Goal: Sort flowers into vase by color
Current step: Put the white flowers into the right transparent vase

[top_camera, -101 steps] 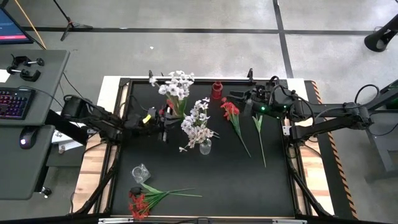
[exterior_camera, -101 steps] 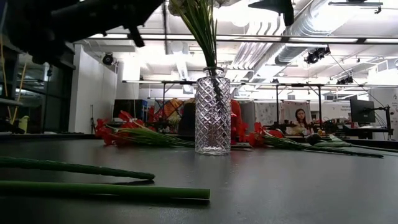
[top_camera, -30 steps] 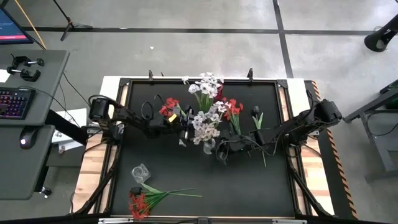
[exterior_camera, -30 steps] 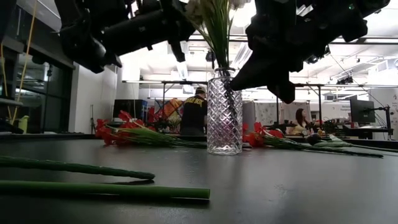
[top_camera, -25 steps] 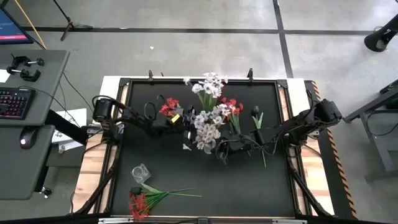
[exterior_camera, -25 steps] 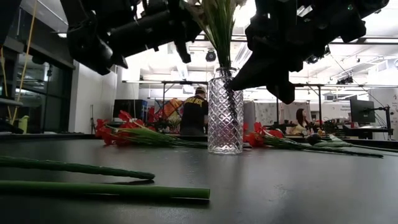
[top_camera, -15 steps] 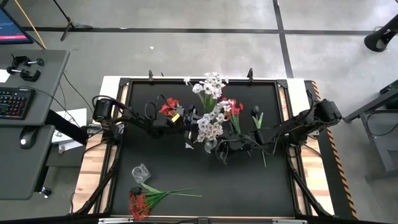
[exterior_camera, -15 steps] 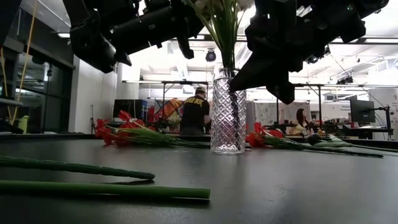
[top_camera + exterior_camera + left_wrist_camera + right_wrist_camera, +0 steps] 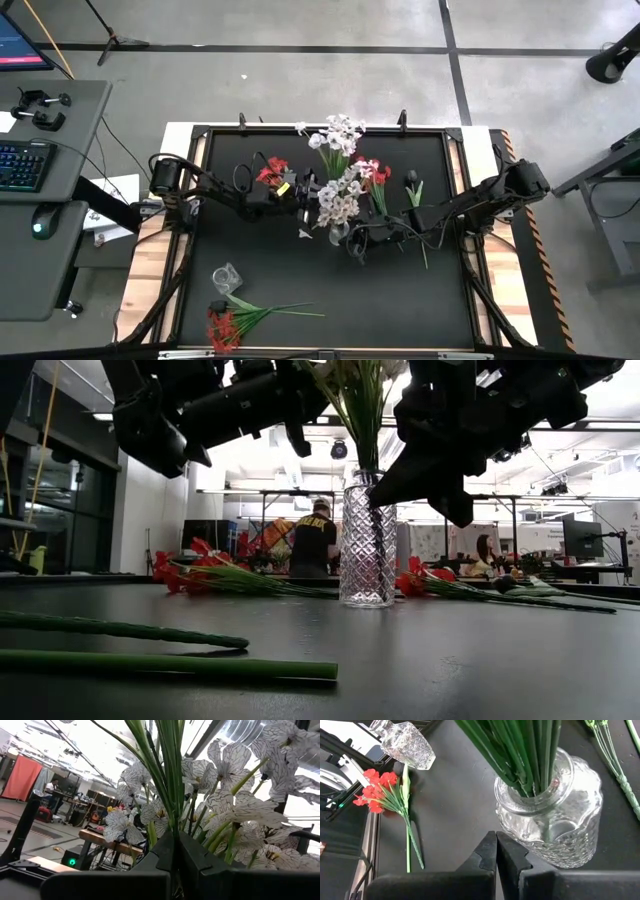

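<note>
Two bare stems (image 9: 150,650) lie nearest on the table (image 9: 400,300). Mid-table, the left gripper (image 9: 303,195), jaws clamped on white flowers (image 9: 340,197), holds them in a glass vase (image 9: 367,540); the right gripper (image 9: 358,247), jaws closed and empty, sits just beside it. Red flowers (image 9: 195,573) lie beyond.

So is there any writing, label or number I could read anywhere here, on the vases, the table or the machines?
None that can be read.
The monitor at the high view's top left corner shows a lit screen, its content too small to read.
The person's dark top in the room behind the table bears a pale mark, too blurred to read.
The glass vase and the black table carry no lettering.
</note>
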